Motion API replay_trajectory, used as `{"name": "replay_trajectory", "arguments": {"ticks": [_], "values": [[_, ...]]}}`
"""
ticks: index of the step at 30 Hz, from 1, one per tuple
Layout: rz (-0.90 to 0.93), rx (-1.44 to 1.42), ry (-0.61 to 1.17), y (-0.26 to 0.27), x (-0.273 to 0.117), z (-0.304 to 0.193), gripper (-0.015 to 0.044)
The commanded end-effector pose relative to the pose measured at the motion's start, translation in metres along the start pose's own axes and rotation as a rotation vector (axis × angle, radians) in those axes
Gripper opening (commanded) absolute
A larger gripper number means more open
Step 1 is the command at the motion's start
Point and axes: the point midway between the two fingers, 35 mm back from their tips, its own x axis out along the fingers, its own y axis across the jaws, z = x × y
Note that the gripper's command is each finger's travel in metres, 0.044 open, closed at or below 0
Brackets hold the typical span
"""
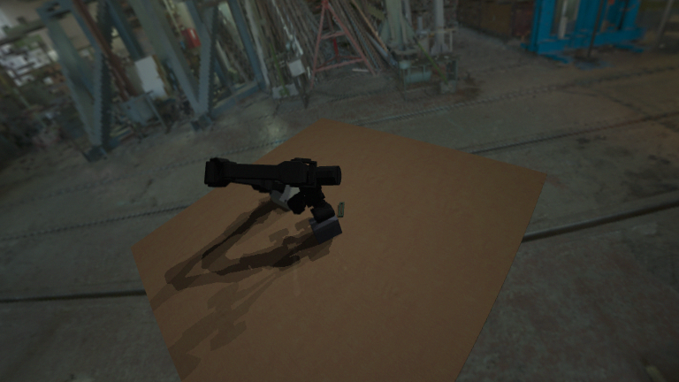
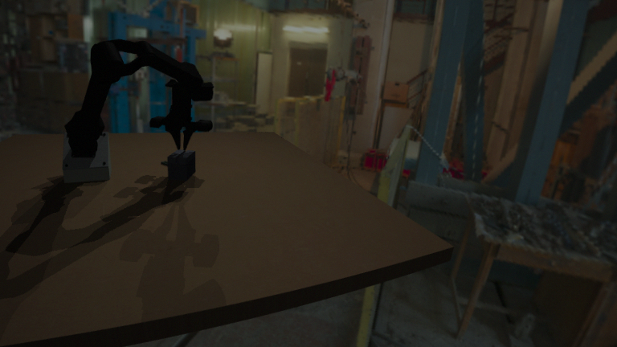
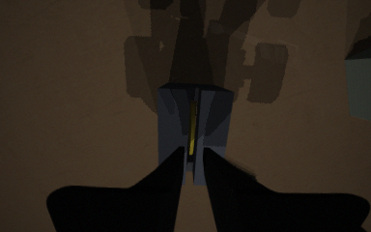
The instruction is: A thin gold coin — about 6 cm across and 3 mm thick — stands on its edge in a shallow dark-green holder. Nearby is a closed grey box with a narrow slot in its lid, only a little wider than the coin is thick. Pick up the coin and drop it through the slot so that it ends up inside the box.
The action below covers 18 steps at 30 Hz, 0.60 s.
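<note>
Coin [image 3: 192, 127] in slot: wrist view only.

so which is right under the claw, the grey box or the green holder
The grey box: the claw hangs directly over its slotted lid, with the gold coin in the slot. The green holder sits off to one side.

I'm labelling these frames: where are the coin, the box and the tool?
coin [image 3: 192, 130]: wrist view, its yellow edge in the slot.
box [image 3: 170, 126]: wrist view, lid left of the slot.
tool [image 3: 193, 161]: wrist view, midway between the fingertips.
</note>
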Motion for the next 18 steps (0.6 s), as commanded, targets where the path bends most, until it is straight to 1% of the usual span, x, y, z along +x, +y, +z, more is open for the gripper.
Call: {"name": "replay_trajectory", "arguments": {"ticks": [1, 10, 18], "values": [[-0.001, 0.001, 0.000, 0.000, 0.000, 0.000, 0.0157], [-0.001, 0.001, 0.000, 0.000, 0.000, 0.000, 0.0161], [-0.001, 0.000, 0.001, 0.000, -0.020, 0.000, 0.0371]]}}
